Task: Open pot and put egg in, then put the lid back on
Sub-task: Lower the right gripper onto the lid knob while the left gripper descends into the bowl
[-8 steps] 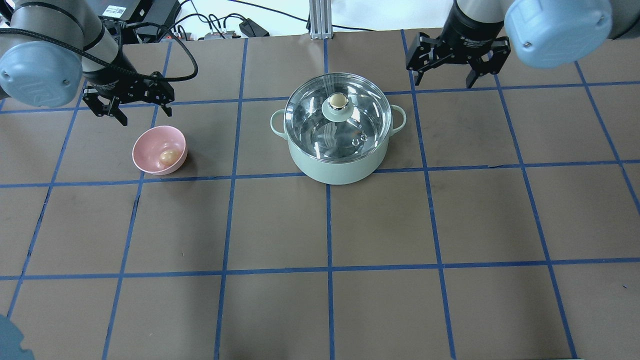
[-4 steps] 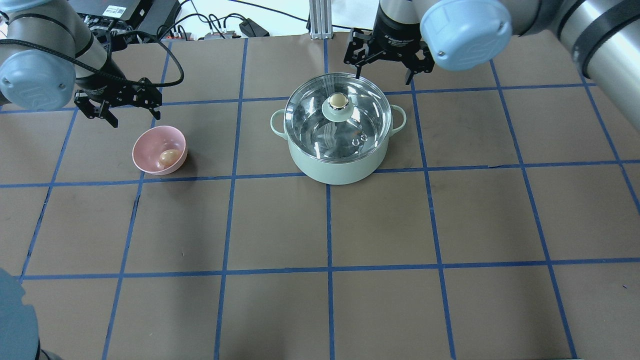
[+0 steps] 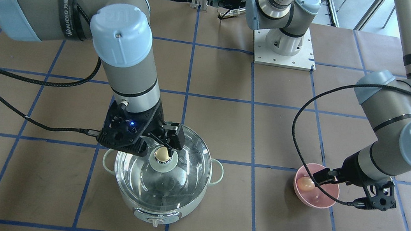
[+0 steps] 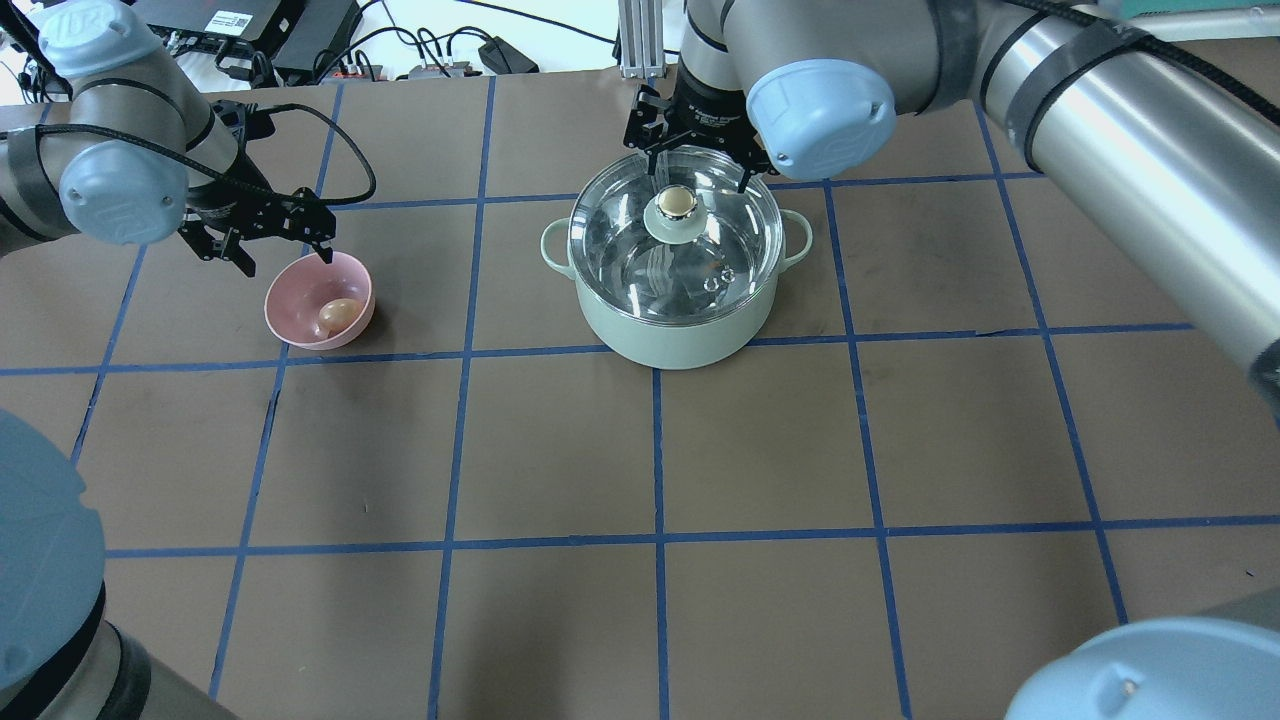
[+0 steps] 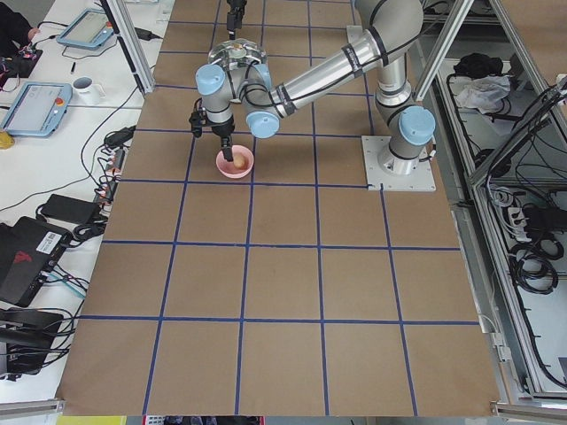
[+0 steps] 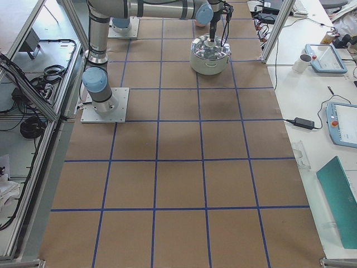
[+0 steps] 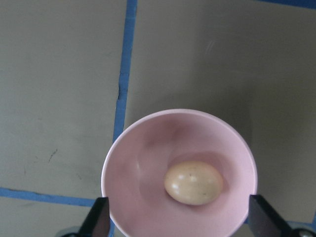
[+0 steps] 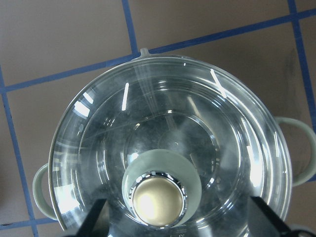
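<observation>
The mint-green pot point(image 4: 668, 330) stands mid-table with the clear glass lid point(image 4: 720, 250) on it; the lid's gold-capped knob point(image 4: 676, 204) is in the middle. My right gripper point(image 4: 697, 181) is open just above the lid. In the right wrist view the knob point(image 8: 158, 200) lies between its spread fingers point(image 8: 96, 219) without touching them. The tan egg point(image 4: 338, 315) lies in a pink bowl point(image 4: 290, 290). My left gripper point(image 4: 287, 258) is open over the bowl's far rim. In the left wrist view the egg point(image 7: 193, 182) sits just ahead of the fingers point(image 7: 98, 219).
Blue tape lines grid the brown table. Cables and black boxes point(image 4: 300, 30) and a metal post point(image 4: 635, 40) line the back edge. The left arm's base plate point(image 3: 284, 50) is bolted behind the pot. The right arm's long links point(image 4: 1100, 110) stretch over the table's right half.
My right gripper has swung left from the back right corner to just over the lid's knob. My left gripper has moved forward and down to the bowl's rim. Pot, lid and egg have not moved.
</observation>
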`<action>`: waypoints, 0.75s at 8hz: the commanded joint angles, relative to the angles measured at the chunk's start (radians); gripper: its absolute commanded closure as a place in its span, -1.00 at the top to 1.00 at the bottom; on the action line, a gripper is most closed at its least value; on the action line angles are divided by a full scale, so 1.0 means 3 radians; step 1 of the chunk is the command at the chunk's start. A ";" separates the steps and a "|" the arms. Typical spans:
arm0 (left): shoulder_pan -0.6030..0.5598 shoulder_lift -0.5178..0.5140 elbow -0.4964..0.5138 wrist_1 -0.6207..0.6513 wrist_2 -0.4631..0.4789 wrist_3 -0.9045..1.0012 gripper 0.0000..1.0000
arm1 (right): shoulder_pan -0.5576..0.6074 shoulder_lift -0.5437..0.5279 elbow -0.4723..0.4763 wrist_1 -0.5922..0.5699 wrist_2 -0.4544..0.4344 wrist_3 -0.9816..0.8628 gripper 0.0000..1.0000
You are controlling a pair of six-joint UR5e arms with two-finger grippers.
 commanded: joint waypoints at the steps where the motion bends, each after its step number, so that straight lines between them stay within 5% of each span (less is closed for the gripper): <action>1: 0.0002 -0.0260 -0.0004 0.0212 -0.0021 0.0023 1.00 | 0.0091 0.0163 -0.0002 -0.0060 -0.0013 0.0041 1.00; 4: 0.0002 -0.0353 -0.0111 0.0218 -0.0016 0.0145 1.00 | 0.0091 0.0230 -0.0002 -0.0075 -0.0018 0.0031 0.82; 6: 0.0002 -0.0353 -0.0122 0.0212 -0.0026 0.0151 1.00 | 0.0091 0.0230 -0.0002 -0.0075 -0.0034 -0.0015 0.24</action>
